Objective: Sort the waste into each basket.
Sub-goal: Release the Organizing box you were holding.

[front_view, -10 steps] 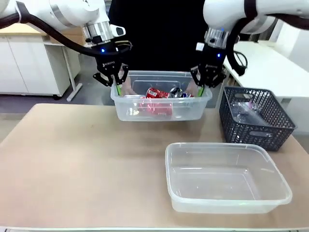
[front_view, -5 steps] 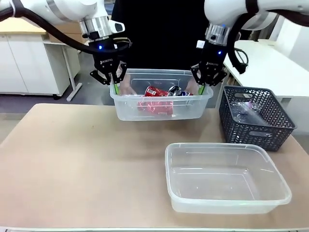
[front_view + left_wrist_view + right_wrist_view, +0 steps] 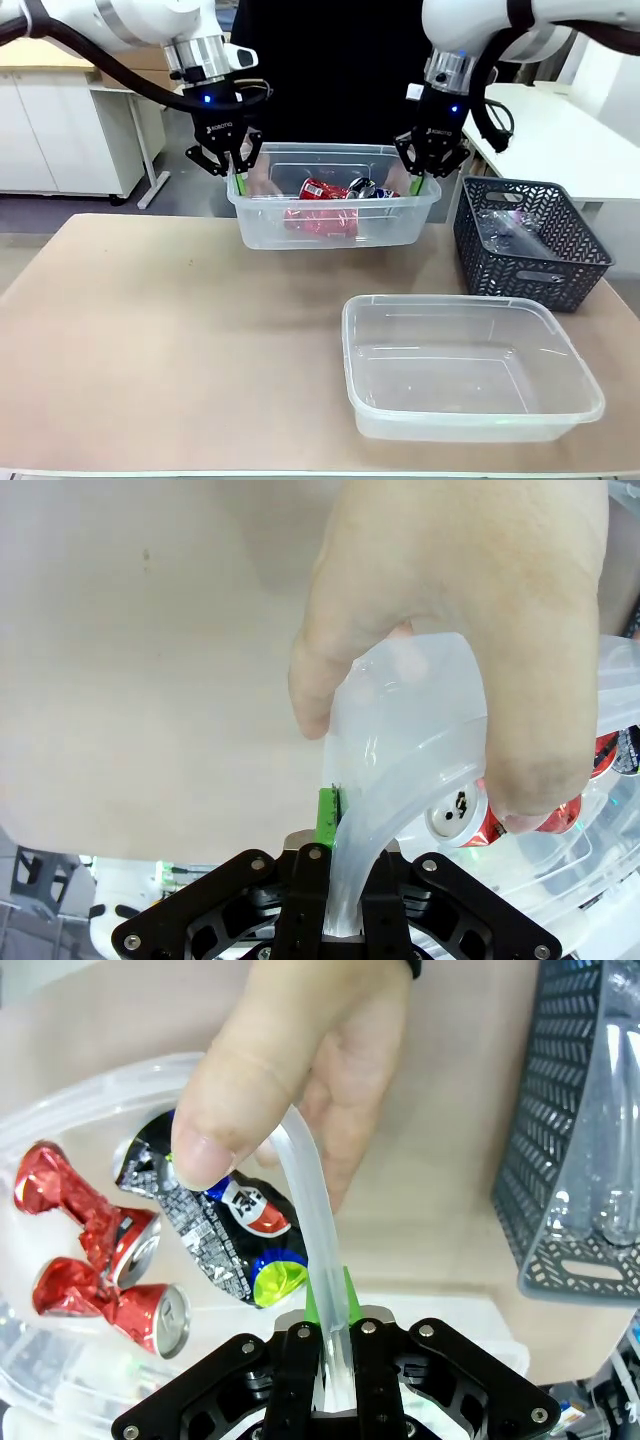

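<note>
While left gripper (image 3: 238, 178) and right gripper (image 3: 420, 180) clamp the tub (image 3: 262, 226) rim, we judge it light, probably bendy; grip opposite ends.

A dark blue-grey lattice basket (image 3: 520, 272) stands at the right far side of the tan tabletop (image 3: 150, 340). Behind it are a person's black top (image 3: 330, 70), white cabinets (image 3: 60, 140) at left and a white table (image 3: 570, 140) at right.

The crushed cans (image 3: 322, 191) are shiny red, one other can (image 3: 225, 1225) is black with white speckly print and a blue-yellow patch, the tub (image 3: 270, 226) at 12 o'clock is see-through, the lattice basket (image 3: 530, 245) at 3 is dark blue-grey, the table (image 3: 150, 330) is tan, pads (image 3: 327, 818) green.
</note>
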Controlling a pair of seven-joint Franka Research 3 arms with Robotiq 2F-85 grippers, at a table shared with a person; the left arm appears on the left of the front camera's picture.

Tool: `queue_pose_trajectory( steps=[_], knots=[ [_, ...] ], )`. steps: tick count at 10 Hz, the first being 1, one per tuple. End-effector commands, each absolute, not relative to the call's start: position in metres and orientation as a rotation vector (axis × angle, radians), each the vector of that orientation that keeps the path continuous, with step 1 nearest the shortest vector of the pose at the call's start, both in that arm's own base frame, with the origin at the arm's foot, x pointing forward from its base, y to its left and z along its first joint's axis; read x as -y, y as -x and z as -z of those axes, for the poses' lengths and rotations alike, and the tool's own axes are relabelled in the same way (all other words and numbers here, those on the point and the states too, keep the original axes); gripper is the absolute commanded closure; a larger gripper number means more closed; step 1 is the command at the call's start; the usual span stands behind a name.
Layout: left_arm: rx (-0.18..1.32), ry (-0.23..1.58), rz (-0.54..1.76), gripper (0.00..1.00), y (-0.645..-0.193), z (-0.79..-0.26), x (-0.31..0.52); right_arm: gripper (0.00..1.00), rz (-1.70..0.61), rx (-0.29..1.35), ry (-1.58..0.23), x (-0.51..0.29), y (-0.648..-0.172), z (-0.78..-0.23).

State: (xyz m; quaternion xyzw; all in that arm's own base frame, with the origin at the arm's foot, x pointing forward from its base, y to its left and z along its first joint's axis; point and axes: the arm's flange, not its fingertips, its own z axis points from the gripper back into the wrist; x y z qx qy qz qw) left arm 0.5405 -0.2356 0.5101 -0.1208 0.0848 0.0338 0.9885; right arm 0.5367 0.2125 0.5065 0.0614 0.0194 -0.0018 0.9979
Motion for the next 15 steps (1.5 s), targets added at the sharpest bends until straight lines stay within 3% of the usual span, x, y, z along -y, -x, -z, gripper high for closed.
queue_pose_trajectory(
  steps=[1, 2, 3, 4, 5, 6, 15],
  knots=[
    [-0.170, 0.242, -0.068, 0.96, -0.540, -0.510, 0.236, 0.96, 0.004, -0.039, -0.123, -0.213, -0.537, -0.507],
    [-0.164, 0.285, -0.031, 0.37, -0.540, -0.521, 0.241, 0.39, 0.007, -0.004, -0.124, -0.203, -0.527, -0.520],
    [-0.131, 0.272, -0.025, 0.38, -0.535, -0.533, 0.241, 0.39, 0.029, 0.052, -0.110, -0.196, -0.515, -0.535],
    [-0.108, 0.273, -0.029, 0.00, -0.531, -0.543, 0.239, 0.00, 0.027, 0.075, -0.122, -0.190, -0.506, -0.546],
    [-0.089, 0.280, -0.042, 0.34, -0.528, -0.551, 0.235, 0.36, 0.022, 0.091, -0.127, -0.185, -0.499, -0.553],
    [-0.079, 0.293, -0.041, 0.00, -0.524, -0.558, 0.232, 0.00, 0.032, 0.097, -0.137, -0.181, -0.496, -0.556],
    [-0.073, 0.271, -0.086, 0.00, -0.513, -0.555, 0.218, 0.00, 0.041, 0.082, -0.166, -0.183, -0.485, -0.550]
  ],
)
